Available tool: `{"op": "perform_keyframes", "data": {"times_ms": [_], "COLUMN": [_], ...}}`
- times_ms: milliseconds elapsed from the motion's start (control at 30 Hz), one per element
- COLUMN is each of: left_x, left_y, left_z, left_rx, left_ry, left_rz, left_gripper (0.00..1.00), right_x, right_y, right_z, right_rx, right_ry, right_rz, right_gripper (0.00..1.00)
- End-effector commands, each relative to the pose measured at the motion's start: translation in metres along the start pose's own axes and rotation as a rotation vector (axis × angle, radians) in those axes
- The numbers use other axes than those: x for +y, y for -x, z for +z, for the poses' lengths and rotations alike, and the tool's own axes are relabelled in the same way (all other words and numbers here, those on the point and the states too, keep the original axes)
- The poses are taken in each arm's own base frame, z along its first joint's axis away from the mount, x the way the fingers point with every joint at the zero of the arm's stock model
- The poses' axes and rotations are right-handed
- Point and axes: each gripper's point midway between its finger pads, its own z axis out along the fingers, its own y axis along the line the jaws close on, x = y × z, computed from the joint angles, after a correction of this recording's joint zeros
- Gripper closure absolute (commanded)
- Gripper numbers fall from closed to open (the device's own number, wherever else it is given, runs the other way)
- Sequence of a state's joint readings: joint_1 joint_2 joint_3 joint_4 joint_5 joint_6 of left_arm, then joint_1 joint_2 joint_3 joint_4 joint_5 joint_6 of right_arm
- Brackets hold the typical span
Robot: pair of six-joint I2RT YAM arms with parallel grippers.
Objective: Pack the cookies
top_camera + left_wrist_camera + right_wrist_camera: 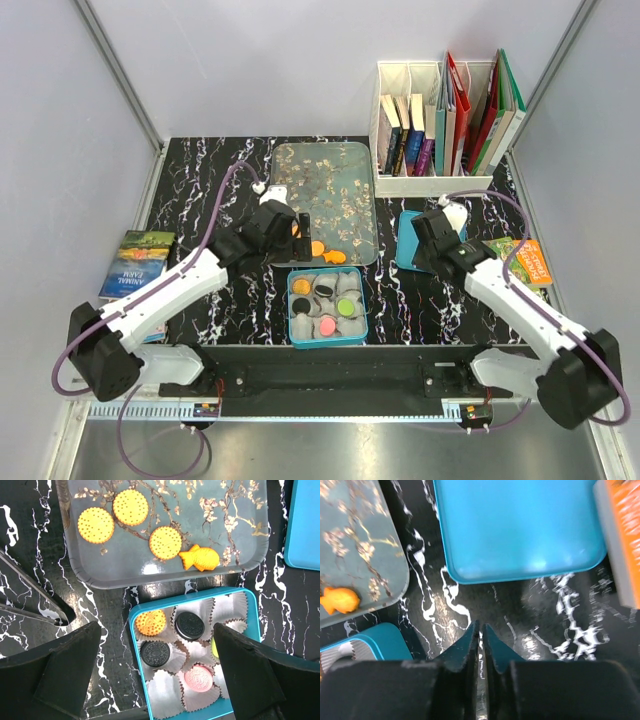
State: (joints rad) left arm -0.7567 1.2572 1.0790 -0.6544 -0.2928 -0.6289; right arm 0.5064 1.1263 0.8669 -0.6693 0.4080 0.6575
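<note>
Three round orange cookies (130, 507) and an orange fish-shaped one (200, 558) lie on the floral tray (235, 510). The blue tin (134, 630) in front of the tray has paper cups holding an orange cookie (150, 622), two black ones (189, 625), a pink one (199, 677) and a green one (347, 306). My left gripper (157, 630) is open and empty, high above the tin and the tray's near edge; it also shows in the top view (295, 232). My right gripper (480, 628) is shut and empty over bare table just in front of the blue lid (520, 530).
Metal tongs (30, 600) lie on the table left of the tin. A white file box with books (445, 120) stands at the back right. An orange book (530, 262) lies right of the lid, another book (137, 262) at the table's left edge.
</note>
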Motion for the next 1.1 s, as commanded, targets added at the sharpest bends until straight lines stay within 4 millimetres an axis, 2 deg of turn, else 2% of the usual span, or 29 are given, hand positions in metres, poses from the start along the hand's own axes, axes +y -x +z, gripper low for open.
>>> {"op": "perform_keyframes", "data": {"times_ms": [0,33,100,267,433,567,733,900,1067], "left_x": [-0.008,-0.007,-0.005,0.001,0.000,0.001,0.004,0.007,0.009], "left_y": [0.010,0.009,0.009,0.012,0.010,0.009,0.010,0.008,0.008], "left_z": [-0.011,-0.012,-0.018,-0.025,-0.024,-0.024,-0.026,-0.025,-0.026], "left_rx": [-0.068,-0.071,-0.084,-0.119,-0.109,-0.109,-0.120,-0.116,-0.119], "left_ry": [-0.059,-0.062,-0.074,-0.069,-0.073,-0.073,-0.065,-0.052,-0.043], "left_rz": [-0.033,-0.036,-0.039,-0.032,-0.033,-0.037,-0.037,-0.034,-0.034], "left_gripper": [0.01,0.01,0.01,0.01,0.01,0.01,0.01,0.01,0.01], "right_x": [0.030,0.029,0.029,0.026,0.029,0.044,0.057,0.053,0.048], "right_y": [-0.013,-0.020,-0.022,-0.026,-0.022,-0.011,-0.011,-0.020,-0.021], "right_z": [0.014,0.021,0.028,0.046,0.061,0.072,0.091,0.112,0.125], "right_rx": [0.092,0.117,0.123,0.147,0.145,0.130,0.149,0.183,0.192], "right_ry": [0.119,0.102,0.093,0.056,0.030,0.048,0.053,0.023,0.010], "right_rz": [0.060,0.039,-0.005,-0.123,-0.183,-0.201,-0.217,-0.230,-0.211], "right_gripper": [0.82,0.80,0.70,0.63,0.64,0.65,0.66,0.67,0.70]}}
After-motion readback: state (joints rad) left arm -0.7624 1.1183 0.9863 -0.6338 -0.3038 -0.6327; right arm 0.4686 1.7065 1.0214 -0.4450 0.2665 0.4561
